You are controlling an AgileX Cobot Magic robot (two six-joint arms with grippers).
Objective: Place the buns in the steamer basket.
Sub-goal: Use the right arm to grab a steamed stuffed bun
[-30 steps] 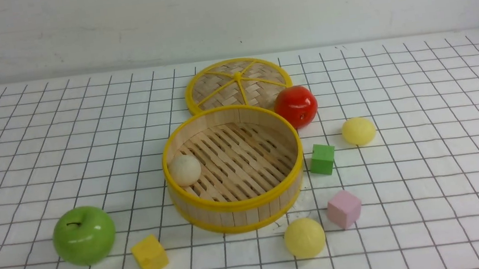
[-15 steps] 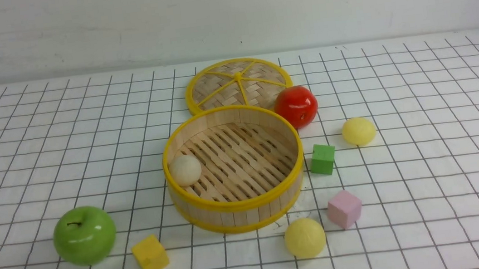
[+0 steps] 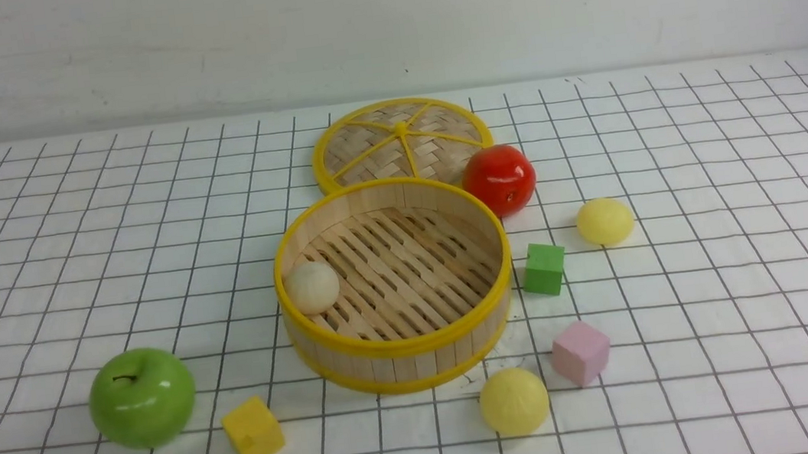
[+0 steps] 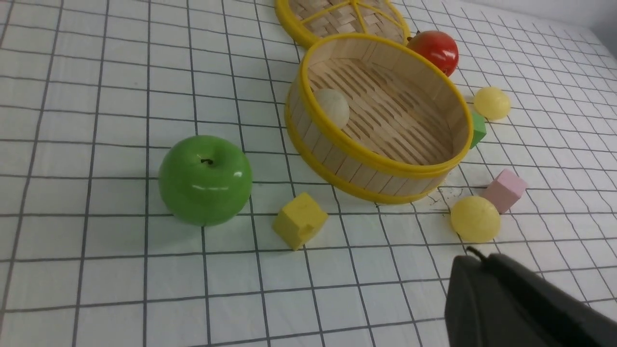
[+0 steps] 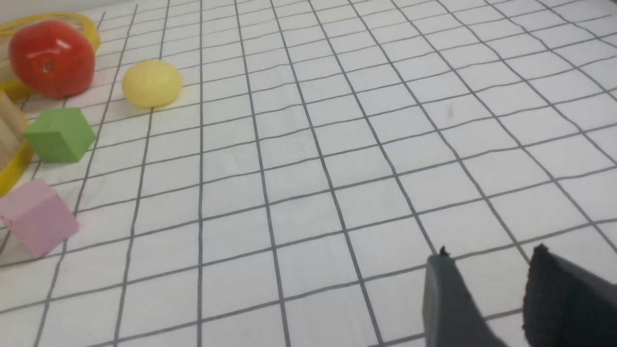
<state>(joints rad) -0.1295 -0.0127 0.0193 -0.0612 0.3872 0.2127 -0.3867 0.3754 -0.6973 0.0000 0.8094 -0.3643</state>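
apple [image 3: 499,180] nr basket [image 3: 402,350] & lid [image 3: 401,139]; l gripper [image 4: 475,258] clenched, r gripper [image 5: 491,250] apart, w/ nothing between

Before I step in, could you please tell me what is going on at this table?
Nothing is being handled just now. The left claw is shut on nothing, and the right claw stands open and bare. The job is to load buns into the basket: the white bun is in, while two yellow buns, one near the pink cube, one beyond the green cube, remain outside.
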